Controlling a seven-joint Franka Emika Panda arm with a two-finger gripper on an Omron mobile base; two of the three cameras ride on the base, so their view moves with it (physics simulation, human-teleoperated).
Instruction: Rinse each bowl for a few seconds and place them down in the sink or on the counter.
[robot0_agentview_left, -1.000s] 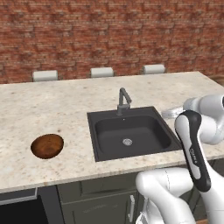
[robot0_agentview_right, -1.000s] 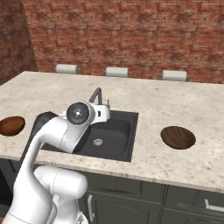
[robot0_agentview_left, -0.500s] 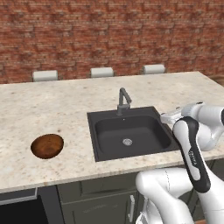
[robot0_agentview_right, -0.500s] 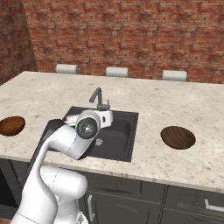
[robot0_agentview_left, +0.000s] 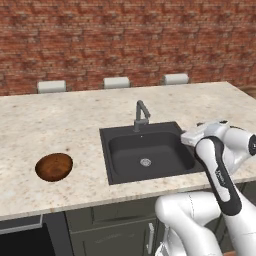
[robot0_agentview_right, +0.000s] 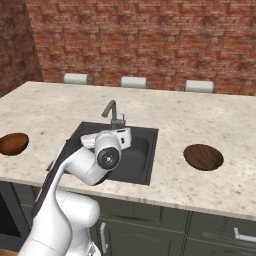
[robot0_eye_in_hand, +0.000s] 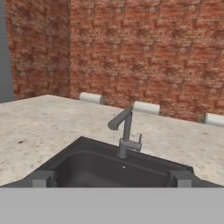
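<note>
Right now, claw: gripper (robot0_eye_in_hand: 112, 178) spread wide, empty, facing the faucet (robot0_eye_in_hand: 124, 133) over the sink (robot0_agentview_left: 120, 172).
Bowls: left bowl (robot0_agentview_left: 54, 166) and right bowl (robot0_agentview_right: 203, 156) on the counter (robot0_agentview_left: 50, 120), either side.
Advice: pick one bowl, come down over its rim, pinch gently.

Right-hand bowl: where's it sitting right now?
In the right base view the bowl sits upright on the counter, right of the sink, near the front edge and apart from the basin.
</note>
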